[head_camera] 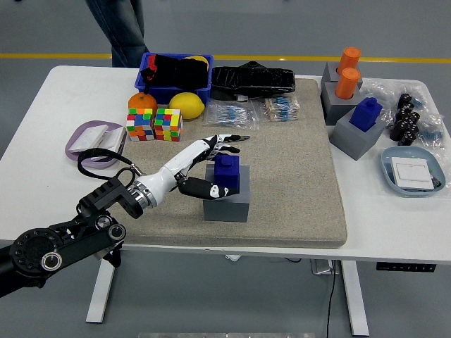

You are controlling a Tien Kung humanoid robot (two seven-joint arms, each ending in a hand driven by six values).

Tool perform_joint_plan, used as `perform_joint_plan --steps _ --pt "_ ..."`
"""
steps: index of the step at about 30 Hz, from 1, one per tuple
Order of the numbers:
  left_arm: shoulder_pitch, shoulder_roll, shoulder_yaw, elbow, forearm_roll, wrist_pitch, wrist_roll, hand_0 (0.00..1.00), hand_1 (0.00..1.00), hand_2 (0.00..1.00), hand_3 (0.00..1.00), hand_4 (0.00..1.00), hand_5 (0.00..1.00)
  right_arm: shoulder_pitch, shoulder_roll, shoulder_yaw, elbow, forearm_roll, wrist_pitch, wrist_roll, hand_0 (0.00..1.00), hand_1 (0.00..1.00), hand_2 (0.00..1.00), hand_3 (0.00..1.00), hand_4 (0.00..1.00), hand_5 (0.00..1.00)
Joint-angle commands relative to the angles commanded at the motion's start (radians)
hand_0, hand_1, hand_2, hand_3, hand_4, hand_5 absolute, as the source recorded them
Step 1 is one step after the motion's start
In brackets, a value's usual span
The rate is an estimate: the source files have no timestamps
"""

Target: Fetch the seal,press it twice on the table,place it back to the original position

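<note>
A blue seal (228, 173) stands upright in a grey block holder (227, 203) on the beige mat (296, 176). My left hand (215, 163) reaches in from the lower left and is open around the seal's left side. Its thumb (204, 189) lies at the seal's front left and its fingers (224, 143) spread behind the seal's top. The fingers are not closed on the seal. The right arm is out of view.
A second blue seal (366, 113) sits in a grey holder at the right, behind it two orange cylinders (347, 72). Cube puzzles (154, 124), an orange, a lemon (186, 105), a blue bin (176, 76) and bagged parts lie behind. A person stands at the far side (120, 28).
</note>
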Motion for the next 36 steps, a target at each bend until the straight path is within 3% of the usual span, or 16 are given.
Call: perform_joint_plan --steps 3,4,15,16,21,22,36 --pt "-0.004 -0.003 0.004 0.010 -0.003 0.002 -0.001 0.676 0.742 0.791 0.899 0.874 0.002 0.002 0.000 0.001 0.000 -0.001 0.000 0.001 0.784 0.682 0.661 0.615 0.784 0.443" --pt "-0.005 -0.004 0.004 0.013 -0.005 0.001 0.000 0.674 0.736 0.774 0.895 0.807 0.002 0.002 -0.001 0.001 0.000 -0.001 0.000 0.001 0.784 0.682 0.661 0.615 0.784 0.443" --pt "-0.007 -0.001 0.010 0.019 0.019 0.010 0.008 0.673 0.719 0.725 0.891 0.770 0.002 0.000 0.001 0.006 0.000 -0.004 0.000 0.001 0.784 0.682 0.661 0.615 0.785 0.443" --pt "-0.008 -0.001 0.010 0.019 0.022 0.010 0.010 0.634 0.660 0.666 0.882 0.666 0.002 0.001 0.001 0.005 0.001 -0.003 0.000 0.001 0.784 0.682 0.661 0.615 0.786 0.444" --pt "-0.011 0.002 0.011 0.019 0.033 0.010 0.018 0.634 0.660 0.666 0.882 0.666 0.002 0.001 0.001 0.007 0.001 -0.002 0.000 0.001 0.784 0.682 0.661 0.615 0.786 0.444" --pt "-0.011 0.002 0.011 0.019 0.034 0.010 0.019 0.606 0.504 0.538 0.877 0.575 0.002 0.001 0.001 0.008 0.001 -0.003 0.000 0.001 0.784 0.682 0.661 0.615 0.786 0.443" --pt "-0.018 -0.004 0.003 0.006 0.036 0.026 0.008 0.600 0.451 0.489 0.872 0.559 0.002 -0.001 0.003 0.009 0.001 -0.003 0.000 0.002 0.784 0.683 0.661 0.615 0.786 0.443"
